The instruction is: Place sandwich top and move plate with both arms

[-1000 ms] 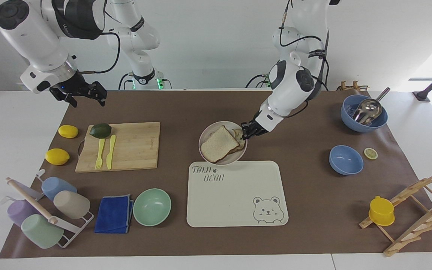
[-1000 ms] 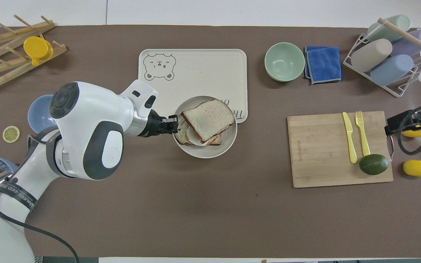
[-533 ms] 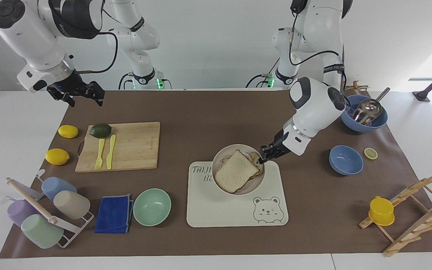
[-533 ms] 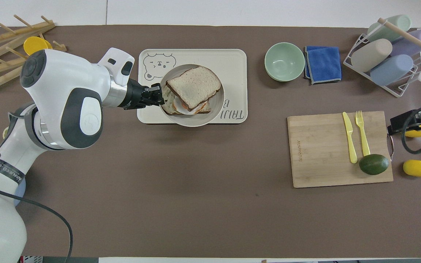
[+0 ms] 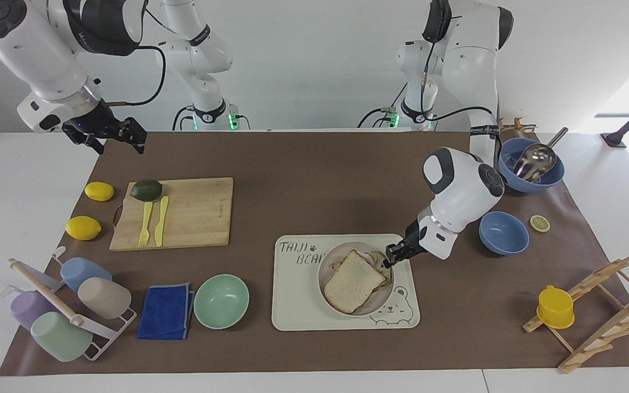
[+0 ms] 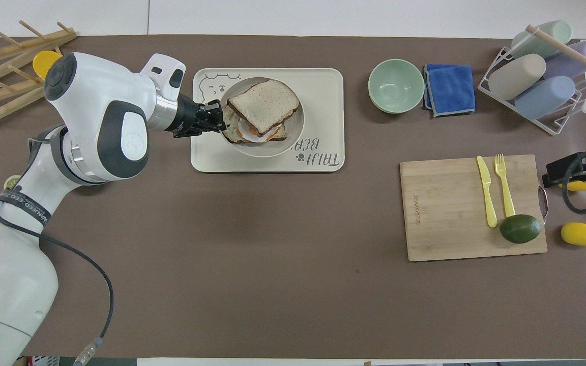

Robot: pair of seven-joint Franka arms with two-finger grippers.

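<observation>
The sandwich top (image 5: pixel 354 281) is a plain bread slice lying on a stack of other slices on the plate (image 5: pixel 373 308), a small round beige one. In the overhead view the sandwich top (image 6: pixel 263 105) covers most of the stack, and the plate (image 6: pixel 267 150) is over the bear end of the cream tray (image 6: pixel 323 86). My left gripper (image 5: pixel 388 262) is shut on the plate's rim at the side toward the left arm's end; it also shows in the overhead view (image 6: pixel 217 118). I cannot tell whether the plate rests on the tray. My right gripper (image 5: pixel 115 136) is open, empty and raised over the right arm's end of the table.
The tray (image 5: pixel 298 311) has a mint-green bowl (image 5: pixel 221 301) and a blue cloth (image 5: pixel 166 311) beside it. A cutting board (image 5: pixel 194 213) holds a fork, a knife and an avocado. A blue bowl (image 5: pixel 503 233) sits near the left arm.
My left gripper has carried the plate with the sandwich away from the robots, from the brown mat onto the tray's bear end. The right gripper has drifted slightly toward its table end.
</observation>
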